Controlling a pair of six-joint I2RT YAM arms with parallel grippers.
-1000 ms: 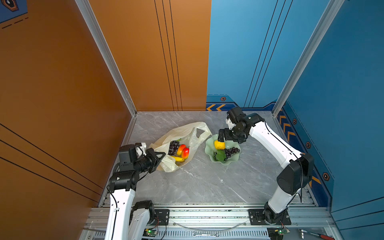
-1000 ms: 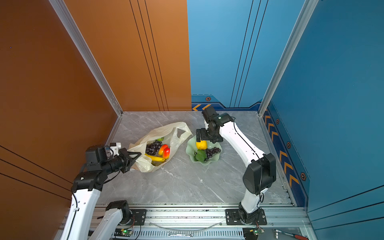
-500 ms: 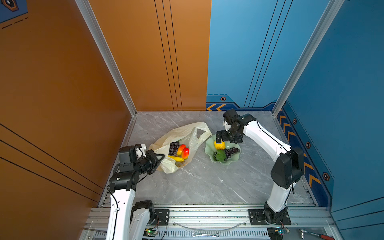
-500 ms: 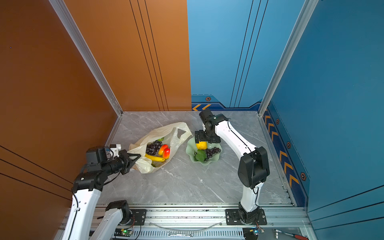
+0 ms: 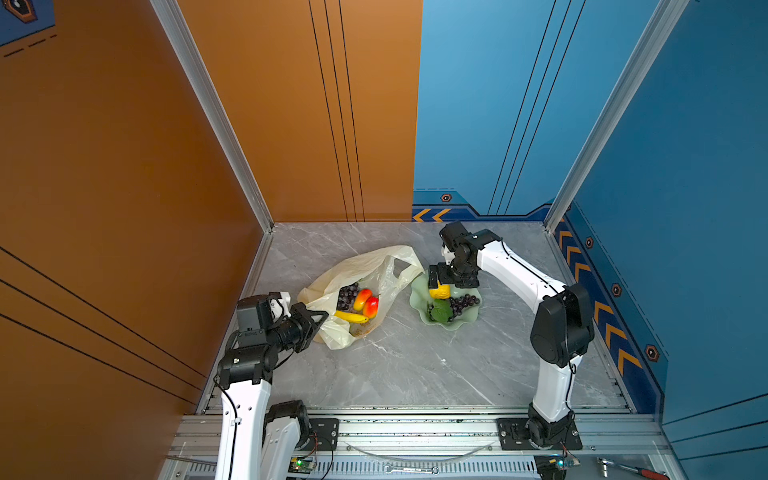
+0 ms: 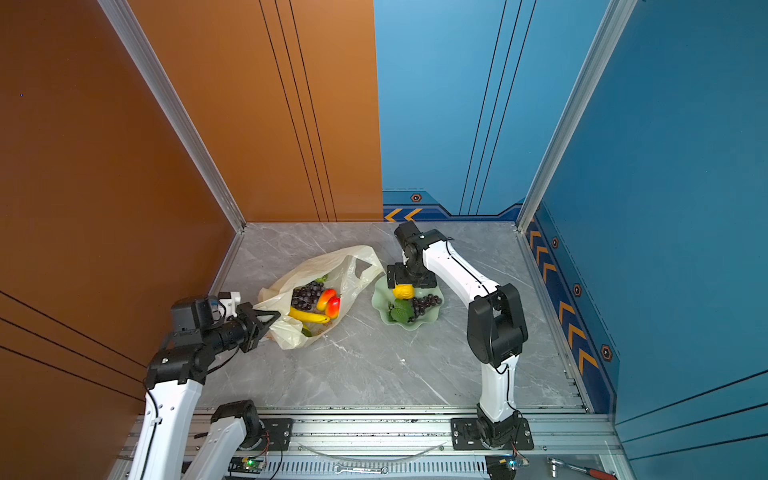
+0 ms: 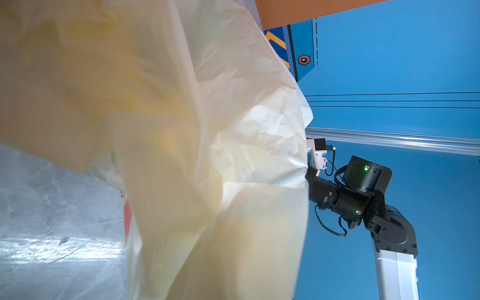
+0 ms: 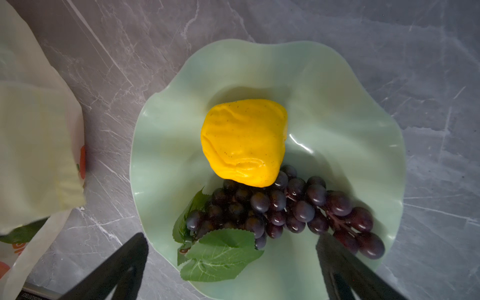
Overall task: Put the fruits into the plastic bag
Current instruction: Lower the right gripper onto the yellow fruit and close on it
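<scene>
The cream plastic bag (image 5: 370,264) (image 6: 320,266) lies open on the left of the table. Inside it show dark grapes (image 5: 348,294), two red-yellow fruits (image 5: 367,301) and a banana (image 5: 352,318). My left gripper (image 5: 321,318) is shut on the bag's near edge; in the left wrist view the bag (image 7: 181,130) hides the jaws. A yellow lemon-like fruit (image 8: 245,141) (image 5: 439,291) and a grape cluster (image 8: 285,207) (image 5: 463,302) with green leaves lie in the dish. My right gripper (image 8: 232,240) (image 5: 446,280) hangs open just above them, holding nothing.
The pale green wavy-edged dish (image 8: 161,155) (image 5: 417,293) stands right of the bag, almost touching a bag handle (image 5: 401,266). Orange and blue walls close in the grey marble table (image 5: 415,365) on three sides. A wrench (image 5: 411,470) and a red-handled tool (image 5: 633,470) lie by the front rail.
The right arm's elbow has swung nearer and its gripper has shifted slightly left and lower over the dish, still open. The left gripper keeps its hold on the bag.
</scene>
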